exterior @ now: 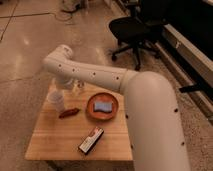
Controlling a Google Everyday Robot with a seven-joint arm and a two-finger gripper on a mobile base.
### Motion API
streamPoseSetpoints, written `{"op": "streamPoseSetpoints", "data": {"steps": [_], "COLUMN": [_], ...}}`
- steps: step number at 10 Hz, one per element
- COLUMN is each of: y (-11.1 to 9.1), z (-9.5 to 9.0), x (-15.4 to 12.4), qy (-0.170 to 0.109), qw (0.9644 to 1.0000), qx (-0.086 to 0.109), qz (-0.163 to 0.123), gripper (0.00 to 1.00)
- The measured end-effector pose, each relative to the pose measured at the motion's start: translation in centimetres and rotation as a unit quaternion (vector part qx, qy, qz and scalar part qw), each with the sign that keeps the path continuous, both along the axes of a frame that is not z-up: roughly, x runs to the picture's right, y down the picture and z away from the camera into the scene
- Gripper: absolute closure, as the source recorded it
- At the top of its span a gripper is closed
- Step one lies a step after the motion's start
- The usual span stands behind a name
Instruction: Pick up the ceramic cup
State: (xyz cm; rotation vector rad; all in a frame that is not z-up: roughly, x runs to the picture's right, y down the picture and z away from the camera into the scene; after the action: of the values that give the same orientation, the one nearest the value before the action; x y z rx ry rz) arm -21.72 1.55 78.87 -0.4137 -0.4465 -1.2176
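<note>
The ceramic cup (56, 101) is small, white and upright, near the far left edge of the wooden table (60, 137). My white arm reaches in from the lower right and bends down over the table's far left. The gripper (64, 86) hangs just above and behind the cup, close to its rim. A slim white bottle (78, 86) stands right of the gripper, partly hidden by the arm.
A brown-red sausage-shaped item (69, 113) lies just right of the cup. An orange plate (114, 102) holds a blue sponge (103, 106). A dark snack bar (91, 140) lies near the front edge. A black office chair (135, 30) stands behind on the floor.
</note>
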Motion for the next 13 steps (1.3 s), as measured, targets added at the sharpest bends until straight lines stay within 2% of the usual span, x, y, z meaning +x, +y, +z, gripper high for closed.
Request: {"op": "streamPoseSetpoints", "data": {"steps": [5, 13], "y": [1.8, 5.4], "z": [2.9, 7.3], "x": [-2.9, -5.3], "qy": [-0.008, -0.011], "qw": [0.9997, 0.9986], "qx": [-0.014, -0.023], "qz": [-0.016, -0.045], "gripper": [0.35, 0.35]}}
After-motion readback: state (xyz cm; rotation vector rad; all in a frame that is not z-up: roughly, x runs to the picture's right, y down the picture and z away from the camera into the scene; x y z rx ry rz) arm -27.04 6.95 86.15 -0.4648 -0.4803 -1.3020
